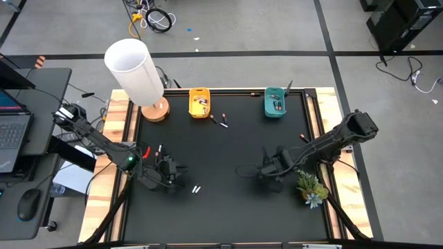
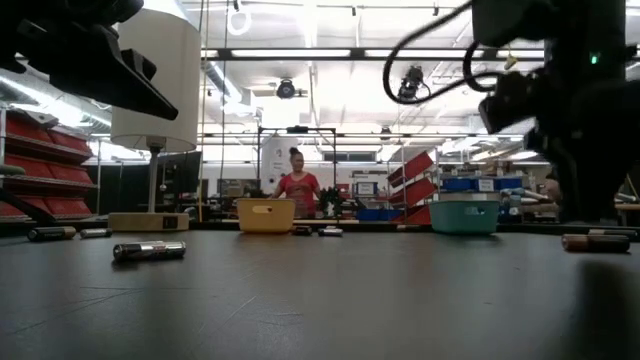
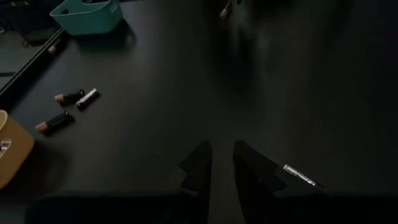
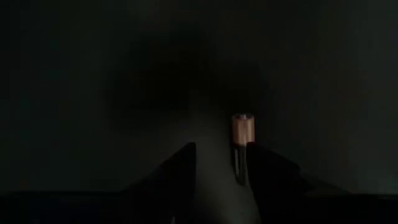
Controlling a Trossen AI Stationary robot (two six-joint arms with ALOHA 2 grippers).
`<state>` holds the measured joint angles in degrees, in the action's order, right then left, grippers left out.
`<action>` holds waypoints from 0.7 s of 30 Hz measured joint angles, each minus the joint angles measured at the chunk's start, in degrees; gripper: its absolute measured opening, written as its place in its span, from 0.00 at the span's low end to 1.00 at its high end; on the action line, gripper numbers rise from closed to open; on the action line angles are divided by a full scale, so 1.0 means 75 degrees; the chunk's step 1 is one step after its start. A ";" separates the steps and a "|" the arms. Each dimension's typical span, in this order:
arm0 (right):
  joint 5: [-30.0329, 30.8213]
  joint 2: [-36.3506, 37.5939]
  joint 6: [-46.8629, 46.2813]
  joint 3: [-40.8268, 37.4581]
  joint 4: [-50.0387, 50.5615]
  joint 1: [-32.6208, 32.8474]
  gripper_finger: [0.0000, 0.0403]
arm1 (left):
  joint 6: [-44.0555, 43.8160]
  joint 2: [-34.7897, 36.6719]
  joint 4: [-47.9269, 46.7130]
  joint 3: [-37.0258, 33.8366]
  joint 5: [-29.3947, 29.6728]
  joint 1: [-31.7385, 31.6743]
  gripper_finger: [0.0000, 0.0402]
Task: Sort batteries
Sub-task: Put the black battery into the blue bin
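My left gripper [image 1: 181, 171] sits low over the black desk [image 1: 228, 152] on its left half – jaws set narrowly apart, nothing between them in the left wrist view. Two whitish batteries [image 1: 196, 188] lie on the desk just beside it, one showing next to the left fingers [image 3: 255, 171] as a silver battery [image 3: 303, 177].

My right gripper [image 1: 257, 170] is down near the desk on the right half; the right wrist view shows a copper-ended battery [image 4: 242, 138] lying flat on the desk against the inner face of one finger [image 4: 267, 168], jaws partly apart – can't tell if it's clamped or only touching one side.

Other batteries: three loose ones [image 1: 219, 119] between the yellow bin [image 1: 199, 102] and teal bin [image 1: 275, 102], two seen from the left wrist as dark cells with copper ends [image 3: 68, 109]; each bin has a few inside. Low view shows one battery [image 2: 148, 250] lying on the desk in front, another [image 2: 596, 241] at the right.

Lamp [image 1: 136, 69] at the desk's back left corner, small plant [image 1: 311, 187] by the right arm, a person [image 2: 297, 186] in red in the room behind
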<state>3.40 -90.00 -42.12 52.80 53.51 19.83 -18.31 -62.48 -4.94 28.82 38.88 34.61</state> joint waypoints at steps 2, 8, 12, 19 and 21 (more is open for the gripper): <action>0.0033 0.0000 0.0009 -0.0205 -0.0154 -0.0023 0.37 | -0.0012 0.0000 -0.0026 0.0000 -0.0081 0.0003 0.18; 0.0143 0.0000 0.0088 -0.0528 -0.0246 -0.0093 0.37 | -0.0037 0.0000 -0.0053 0.0000 -0.0313 0.0006 0.18; 0.0137 0.0000 0.0170 -0.0901 -0.0583 -0.0189 0.37 | -0.0043 0.0000 -0.0065 0.0000 -0.0313 0.0006 0.18; -0.0125 0.0058 0.0106 -0.1361 -0.1203 -0.0408 0.34 | -0.0047 -0.0003 -0.0085 0.0000 -0.0313 0.0006 0.18; -0.0151 0.0058 0.0091 -0.1370 -0.1228 -0.0419 0.30 | -0.0047 -0.0003 -0.0097 0.0000 -0.0313 0.0006 0.18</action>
<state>2.26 -89.56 -41.44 42.52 44.30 16.69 -18.65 -62.50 -5.67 28.82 36.53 34.65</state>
